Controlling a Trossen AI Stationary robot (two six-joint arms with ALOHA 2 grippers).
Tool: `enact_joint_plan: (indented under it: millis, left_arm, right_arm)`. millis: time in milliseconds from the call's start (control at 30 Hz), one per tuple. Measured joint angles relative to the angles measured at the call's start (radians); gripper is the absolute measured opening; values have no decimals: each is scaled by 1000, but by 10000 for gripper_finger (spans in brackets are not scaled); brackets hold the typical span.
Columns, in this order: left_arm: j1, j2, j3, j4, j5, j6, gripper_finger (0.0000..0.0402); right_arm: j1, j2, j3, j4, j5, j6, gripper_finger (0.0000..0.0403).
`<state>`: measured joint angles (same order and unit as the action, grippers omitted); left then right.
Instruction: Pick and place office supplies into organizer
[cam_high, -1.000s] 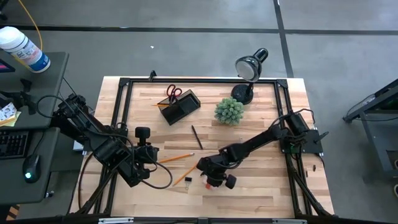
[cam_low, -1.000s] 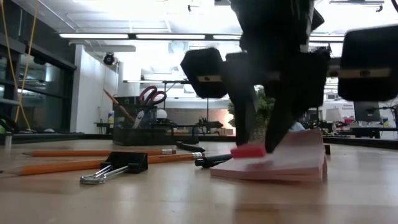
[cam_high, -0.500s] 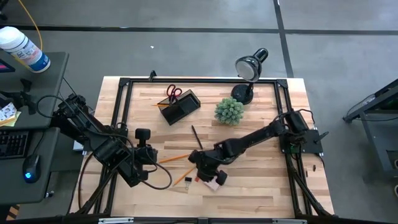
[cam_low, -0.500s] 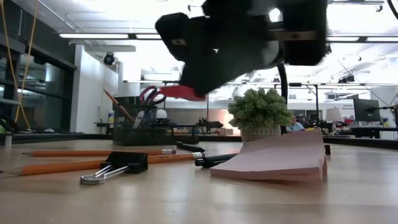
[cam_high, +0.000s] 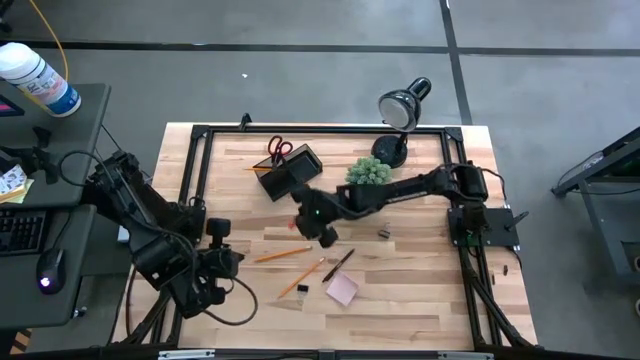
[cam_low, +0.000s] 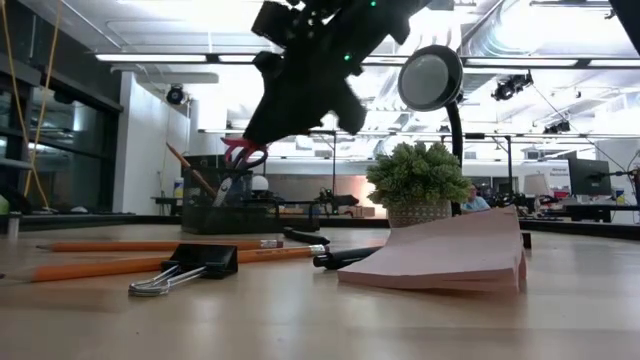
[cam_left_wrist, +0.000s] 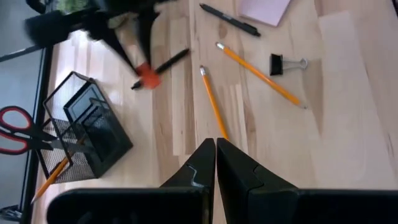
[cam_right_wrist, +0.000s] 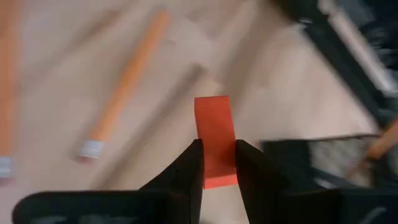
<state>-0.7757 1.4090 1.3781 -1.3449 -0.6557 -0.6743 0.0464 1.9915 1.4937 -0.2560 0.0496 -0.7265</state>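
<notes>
Right gripper (cam_right_wrist: 217, 163) clamps small red eraser (cam_right_wrist: 215, 140), long axis in line with fingers; organizer (cam_high: 288, 172) just up-left of it in high view, centre-top. Left gripper (cam_left_wrist: 215, 163) pinched closed, empty, lower left, farther off

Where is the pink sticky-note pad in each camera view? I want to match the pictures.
High view: the pink square sticky-note pad lies at low centre.
Low view: the pad is right of centre, in front.
Left wrist view: the pad is at the top edge.
Right wrist view: not in it; the right claw grips a small red block.
Shared landmark: the thin black pen beside the pad.
</notes>
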Motion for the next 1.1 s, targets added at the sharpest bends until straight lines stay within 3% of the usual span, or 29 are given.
enact_joint_plan:
  millis: [333,567,700,900,1100]
  left_arm:
    - [3,0,0,1,-18,-32,5]
    - [3,1,0,-3,-19,-41,5]
    - [3,1,0,-2,-17,-42,5]
    - [3,0,0,-3,-11,-75,5]
    - [3,0,0,-4,-12,-90,5]
  right_arm:
    - [-92,49,0,276,149,-107,80]
    - [-125,162,83,283,208,-95,80]
    - [-142,238,222,192,232,-87,80]
    - [-162,342,439,-120,165,-87,80]
    - [-167,396,537,-188,184,-38,81]
